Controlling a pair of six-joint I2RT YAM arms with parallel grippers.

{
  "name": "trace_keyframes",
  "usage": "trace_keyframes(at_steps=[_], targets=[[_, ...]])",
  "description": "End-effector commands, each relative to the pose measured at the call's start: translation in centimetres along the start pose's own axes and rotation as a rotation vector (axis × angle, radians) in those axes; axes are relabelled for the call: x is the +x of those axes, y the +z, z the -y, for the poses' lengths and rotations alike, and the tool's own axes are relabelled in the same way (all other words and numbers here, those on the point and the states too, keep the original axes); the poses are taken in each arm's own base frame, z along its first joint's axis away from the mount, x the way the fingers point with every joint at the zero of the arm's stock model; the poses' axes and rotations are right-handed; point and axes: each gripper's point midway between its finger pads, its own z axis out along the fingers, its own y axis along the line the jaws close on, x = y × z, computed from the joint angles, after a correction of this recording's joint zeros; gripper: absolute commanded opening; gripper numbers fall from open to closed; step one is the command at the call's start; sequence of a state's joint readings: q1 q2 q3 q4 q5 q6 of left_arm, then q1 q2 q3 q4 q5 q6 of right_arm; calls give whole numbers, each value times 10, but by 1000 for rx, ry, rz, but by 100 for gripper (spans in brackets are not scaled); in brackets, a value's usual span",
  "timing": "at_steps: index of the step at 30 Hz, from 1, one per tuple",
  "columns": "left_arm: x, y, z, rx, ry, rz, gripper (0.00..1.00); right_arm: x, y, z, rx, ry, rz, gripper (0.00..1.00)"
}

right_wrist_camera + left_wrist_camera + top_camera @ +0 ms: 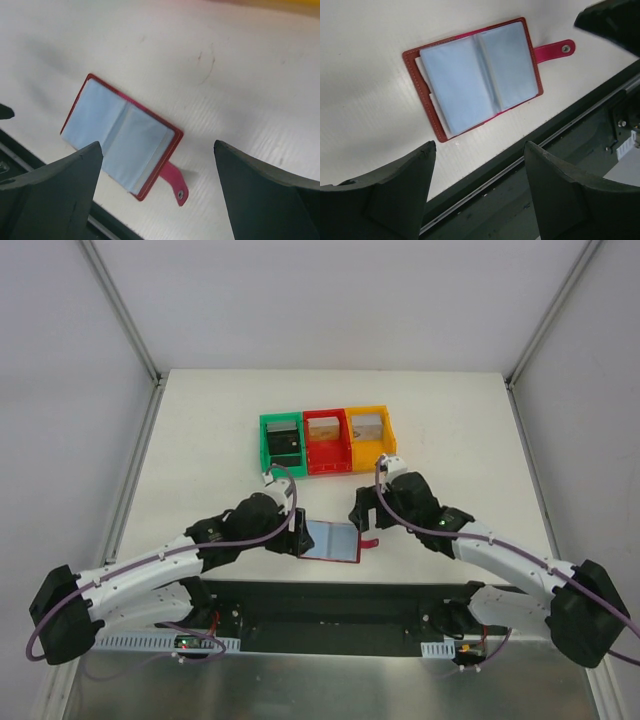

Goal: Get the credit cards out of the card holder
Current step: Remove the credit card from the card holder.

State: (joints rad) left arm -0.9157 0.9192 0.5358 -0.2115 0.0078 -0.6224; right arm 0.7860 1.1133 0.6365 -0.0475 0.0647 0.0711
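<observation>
You have a white bench (200,440) in front of you. Close to its near edge the card holder (330,540) lies flat and spread open, pale blue pockets up, red cover against the surface. Its snap tab (368,543) sticks out to the right and rests on the bench too. Farther back, three bins stand in a touching row: green bin (281,443), red bin (325,440), orange bin (368,435). In the right wrist view you can see a faint curved scuff (206,67) on the bare surface.
</observation>
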Motion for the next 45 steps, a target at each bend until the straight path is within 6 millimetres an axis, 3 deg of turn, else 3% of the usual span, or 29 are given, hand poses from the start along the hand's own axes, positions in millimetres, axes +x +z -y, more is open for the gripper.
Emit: trace_keyframes(at_steps=[1,7,13,21,26,37,45], targets=[[-20,4,36,147,-33,56,69,15,-10,-29,-239,280,1,96],[-25,15,60,255,-23,32,59,35,-11,-19,-206,330,-38,98],[-20,34,68,282,-27,-27,48,30,-23,-17,-178,313,12,84],[-12,60,70,220,3,-81,60,39,-27,-10,-75,273,-52,78],[-10,76,72,107,85,-94,61,39,-31,5,3,273,-29,77],[-5,94,39,-161,193,-120,57,36,-47,22,78,244,6,78],[-1,101,48,-212,284,-133,59,37,-47,25,88,228,-2,78]])
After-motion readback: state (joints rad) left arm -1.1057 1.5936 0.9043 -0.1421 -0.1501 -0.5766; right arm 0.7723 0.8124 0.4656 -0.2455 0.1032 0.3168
